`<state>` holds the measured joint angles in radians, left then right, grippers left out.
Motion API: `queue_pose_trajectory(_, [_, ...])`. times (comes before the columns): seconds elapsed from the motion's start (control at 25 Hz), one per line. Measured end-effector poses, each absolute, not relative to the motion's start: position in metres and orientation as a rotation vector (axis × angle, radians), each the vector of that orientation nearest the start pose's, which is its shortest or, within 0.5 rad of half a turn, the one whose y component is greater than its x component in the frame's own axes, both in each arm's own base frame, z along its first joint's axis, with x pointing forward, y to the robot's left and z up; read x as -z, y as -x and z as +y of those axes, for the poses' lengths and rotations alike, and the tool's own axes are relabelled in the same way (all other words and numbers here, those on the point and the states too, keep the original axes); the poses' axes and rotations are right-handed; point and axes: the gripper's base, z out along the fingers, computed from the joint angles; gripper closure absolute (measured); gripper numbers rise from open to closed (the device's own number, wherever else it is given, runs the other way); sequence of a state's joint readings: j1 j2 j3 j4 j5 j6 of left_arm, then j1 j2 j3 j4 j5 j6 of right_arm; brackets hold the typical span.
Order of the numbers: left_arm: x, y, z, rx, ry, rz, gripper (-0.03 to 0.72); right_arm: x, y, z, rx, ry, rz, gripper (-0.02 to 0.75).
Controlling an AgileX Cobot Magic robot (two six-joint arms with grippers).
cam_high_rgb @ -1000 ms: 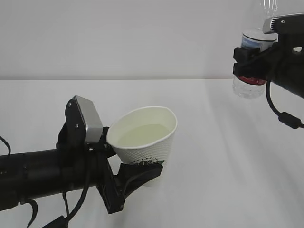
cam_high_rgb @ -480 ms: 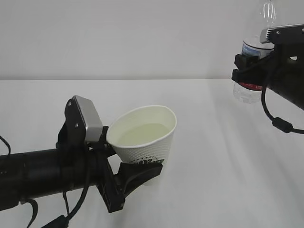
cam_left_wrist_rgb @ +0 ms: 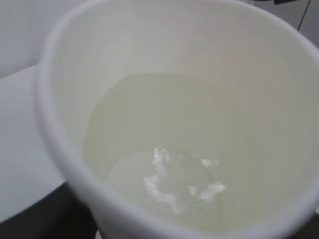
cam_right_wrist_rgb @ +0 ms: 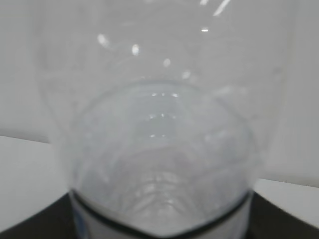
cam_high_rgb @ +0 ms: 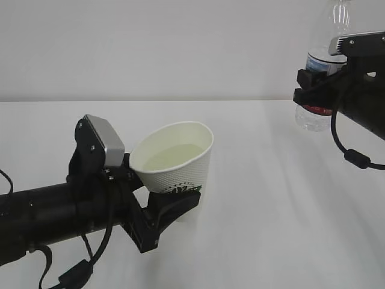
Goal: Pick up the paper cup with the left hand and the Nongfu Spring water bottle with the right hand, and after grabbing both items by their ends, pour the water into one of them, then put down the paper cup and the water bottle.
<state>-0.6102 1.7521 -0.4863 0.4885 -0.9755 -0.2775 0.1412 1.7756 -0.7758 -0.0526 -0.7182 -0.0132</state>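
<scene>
Now our left end effector (cam_high_rgb: 174,208) pinches the tilted, water-filled white paper cup (cam_high_rgb: 174,162) at seven o'clock; our right end effector (cam_high_rgb: 313,90) clamps the clear ribbed plastic bottle (cam_high_rgb: 319,66). Further tilt while lowering risks spilling.

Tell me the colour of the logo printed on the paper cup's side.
Dark green on white, low on the paper cup, seen best in the exterior view.

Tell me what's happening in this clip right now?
Two black robot arms each hold one item above a white table. The left gripper clamps a small white paper cup with a green logo near its base; the cup is tilted and holds clear water. The right gripper holds a tall clear plastic bottle upright, high on the right, well apart from the cup. Nothing is pouring.
</scene>
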Motion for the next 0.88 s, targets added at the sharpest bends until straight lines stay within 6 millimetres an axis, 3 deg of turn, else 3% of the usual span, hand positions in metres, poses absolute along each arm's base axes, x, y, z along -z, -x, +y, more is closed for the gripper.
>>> queue_pose_trajectory(0.88, [-0.152,-0.235,-0.177,0.526,-0.636,1.692,0.163,-0.189,-0.351,0.053,-0.094,0.197,1.756,0.36])
